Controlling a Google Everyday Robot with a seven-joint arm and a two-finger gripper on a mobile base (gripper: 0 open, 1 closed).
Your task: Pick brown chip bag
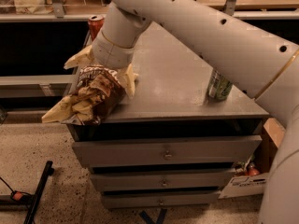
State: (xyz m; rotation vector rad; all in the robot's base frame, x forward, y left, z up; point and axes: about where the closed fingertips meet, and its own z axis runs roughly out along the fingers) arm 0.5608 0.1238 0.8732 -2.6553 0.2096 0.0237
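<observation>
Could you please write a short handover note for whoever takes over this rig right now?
Gripper: open, lowered over the far end of the brown chip bag, one finger on each side of it.
Brown chip bag: lies at the front left corner of the grey drawer cabinet, its near end overhanging the edge.
Red soda can at the back left and green soda can at the right, both apart from the bag.
Under way: the approach. Left: close on the bag and lift it.
</observation>
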